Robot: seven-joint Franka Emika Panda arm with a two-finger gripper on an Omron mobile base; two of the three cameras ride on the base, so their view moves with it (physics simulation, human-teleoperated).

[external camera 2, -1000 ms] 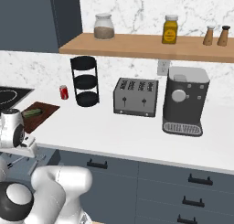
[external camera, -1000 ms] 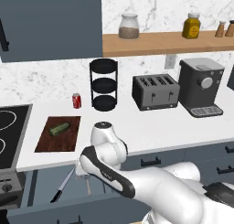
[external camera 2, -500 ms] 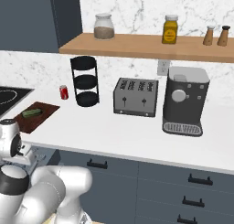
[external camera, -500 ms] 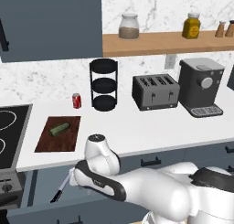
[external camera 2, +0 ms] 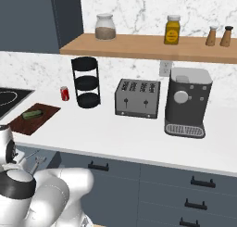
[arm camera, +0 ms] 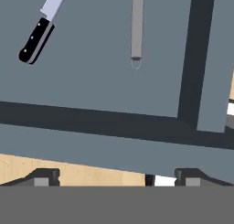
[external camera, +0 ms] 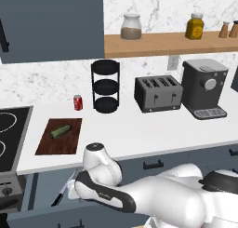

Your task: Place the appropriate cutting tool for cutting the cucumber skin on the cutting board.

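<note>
Your gripper [arm camera: 116,178] stands spread wide at the bottom of the hand view, with nothing between its tips; above it, in an open grey drawer [arm camera: 105,86], the peeler [arm camera: 136,29] lies top centre and the knife [arm camera: 39,31] upper left; in the left base view the cucumber [external camera: 61,131] sits on the cutting board [external camera: 49,145], left of centre on the tabletop [external camera: 139,131].

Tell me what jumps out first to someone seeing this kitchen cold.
The big white arm bending low in front of the counter, its hand down by an open drawer below the counter edge. In the hand view a black-handled knife and a slim grey-handled tool lie in that drawer. On the counter, a green cucumber lies on a dark wooden cutting board beside the stove.
</note>
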